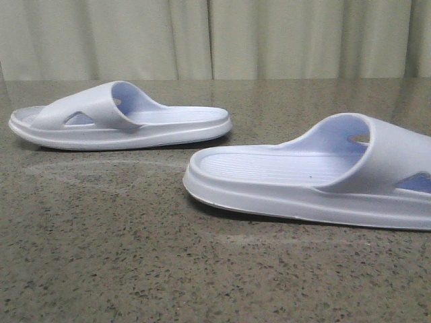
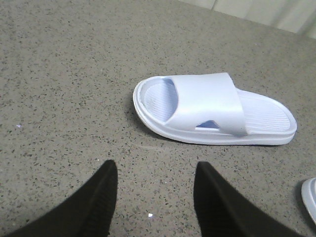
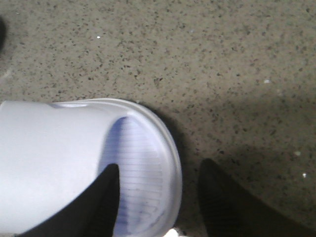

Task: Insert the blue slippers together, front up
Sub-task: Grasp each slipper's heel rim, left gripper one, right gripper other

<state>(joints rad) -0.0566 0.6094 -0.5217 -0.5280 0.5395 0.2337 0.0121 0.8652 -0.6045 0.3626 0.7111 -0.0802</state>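
Note:
Two pale blue slippers lie sole-down and apart on the speckled stone table. In the front view one slipper [image 1: 121, 120] lies at the far left and the other slipper [image 1: 316, 176] lies nearer on the right, running out of frame. Neither gripper shows in the front view. My left gripper [image 2: 155, 170] is open and empty above bare table, a short way from the left slipper [image 2: 212, 109]. My right gripper [image 3: 160, 173] is open and straddles the rounded end rim of the right slipper [image 3: 59, 158] beside its strap. One finger [image 3: 106, 197] is over the ribbed footbed and the other is over the table.
A pale curtain [image 1: 215, 37] hangs behind the table's far edge. The edge of the second slipper [image 2: 310, 197] shows at the side of the left wrist view. The speckled table top [image 1: 135, 242] stretches in front of both slippers.

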